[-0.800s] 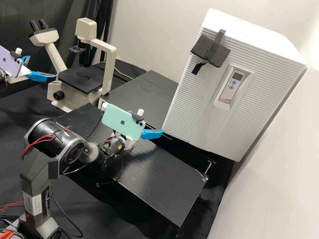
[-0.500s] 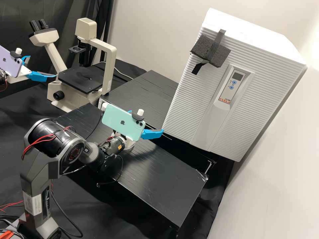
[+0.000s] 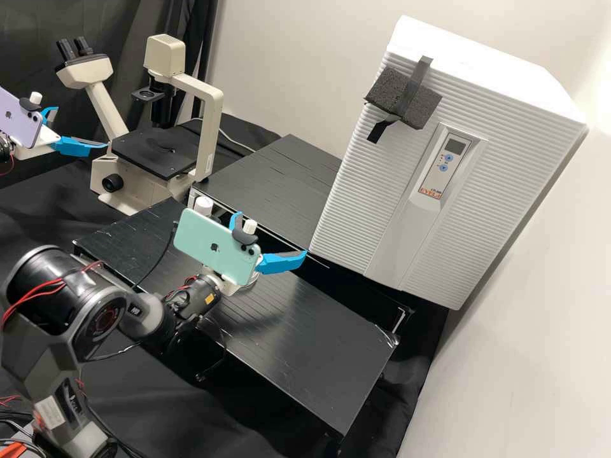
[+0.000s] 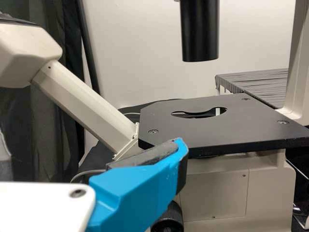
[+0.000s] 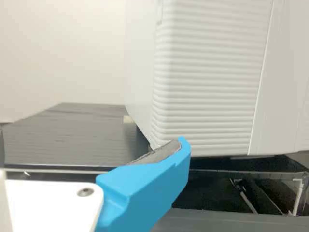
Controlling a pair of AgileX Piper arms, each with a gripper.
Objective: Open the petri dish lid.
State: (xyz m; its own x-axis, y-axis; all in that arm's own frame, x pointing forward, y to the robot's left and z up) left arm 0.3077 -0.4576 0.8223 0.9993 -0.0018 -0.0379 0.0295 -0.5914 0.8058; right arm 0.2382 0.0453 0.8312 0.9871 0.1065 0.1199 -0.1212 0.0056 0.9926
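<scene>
The high view has a ribbed, boxy white cabinet [image 3: 356, 197] at 2 o'clock and the finely lined black desk [image 3: 305, 356]. The right arm [image 3: 198, 298] has shifted toward 8 o'clock. The right pincer [image 3: 271, 235] and, at 10 o'clock, the left pincer [image 3: 81, 128] gape wide. I cannot tell where the petri dish lies.

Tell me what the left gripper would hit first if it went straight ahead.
The left gripper would probably meet the microscope. Whether its slanted tube or black stage comes first, depth leaves unclear.
</scene>
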